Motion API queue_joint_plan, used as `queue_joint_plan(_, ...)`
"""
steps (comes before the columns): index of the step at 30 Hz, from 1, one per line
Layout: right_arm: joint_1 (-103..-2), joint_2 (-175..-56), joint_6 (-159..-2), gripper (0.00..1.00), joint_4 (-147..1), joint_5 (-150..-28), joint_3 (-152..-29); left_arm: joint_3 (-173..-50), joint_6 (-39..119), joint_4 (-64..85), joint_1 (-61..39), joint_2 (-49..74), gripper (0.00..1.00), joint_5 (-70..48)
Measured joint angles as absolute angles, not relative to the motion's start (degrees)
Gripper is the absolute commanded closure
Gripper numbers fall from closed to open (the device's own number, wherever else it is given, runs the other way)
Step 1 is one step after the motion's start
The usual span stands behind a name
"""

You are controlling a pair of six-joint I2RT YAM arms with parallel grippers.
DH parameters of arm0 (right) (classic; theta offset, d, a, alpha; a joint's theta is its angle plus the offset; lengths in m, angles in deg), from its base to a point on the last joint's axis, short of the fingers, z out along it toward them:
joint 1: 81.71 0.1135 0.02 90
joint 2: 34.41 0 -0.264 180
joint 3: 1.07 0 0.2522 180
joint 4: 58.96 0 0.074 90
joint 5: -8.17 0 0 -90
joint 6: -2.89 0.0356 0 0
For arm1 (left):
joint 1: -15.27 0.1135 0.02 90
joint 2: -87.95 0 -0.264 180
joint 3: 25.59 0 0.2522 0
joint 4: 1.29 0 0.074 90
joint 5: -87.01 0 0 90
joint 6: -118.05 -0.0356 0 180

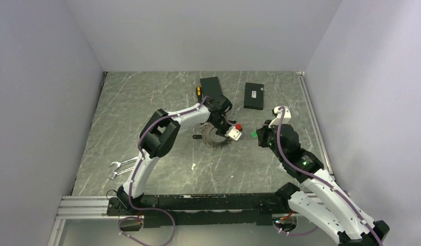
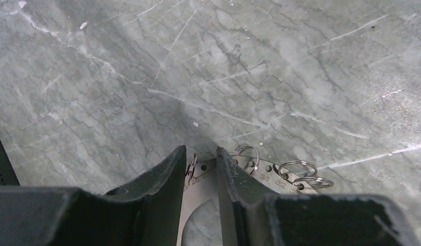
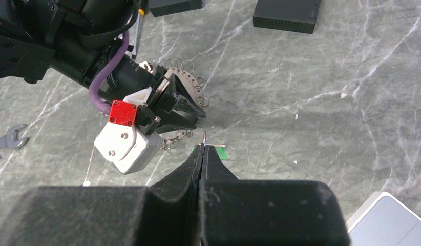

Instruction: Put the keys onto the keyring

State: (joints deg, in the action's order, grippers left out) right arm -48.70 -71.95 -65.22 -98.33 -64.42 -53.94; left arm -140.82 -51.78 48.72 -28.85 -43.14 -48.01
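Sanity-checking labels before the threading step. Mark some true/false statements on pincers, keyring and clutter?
1. The right pincer is wide open and empty. False: it is closed on a thin metal key whose tip sticks out.
2. Two black boxes lie on the far part of the table. True.
3. The spanners lie between the two pincers. False: they lie near the table's left edge, well away from both.
4. The left pincer has its fingers on either side of the keyring band. True.
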Motion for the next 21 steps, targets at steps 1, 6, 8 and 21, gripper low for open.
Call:
queue_joint_plan(1, -48.7, -71.95, -65.22, 1.0, -98.33, -64.42, -53.92, -140.82, -51.76, 48.54, -28.85, -43.14, 0.67, -47.92)
queue_joint_plan(6, -48.7, -71.95, -65.2, 1.0, -98.26, -64.44, -53.64, -140.82, -51.6, 47.98, -28.79, -43.14, 0.67, -47.4)
queue_joint_plan(8, -48.7, -71.97, -65.22, 1.0, -98.26, -64.46, -53.64, -140.82, -51.58, 47.67, -28.77, -43.14, 0.69, -47.09)
queue_joint_plan(21, -48.7, -71.97, -65.22, 1.0, -98.13, -65.05, -53.62, -140.82, -50.36, 47.36, -28.31, -43.14, 0.73, -46.17)
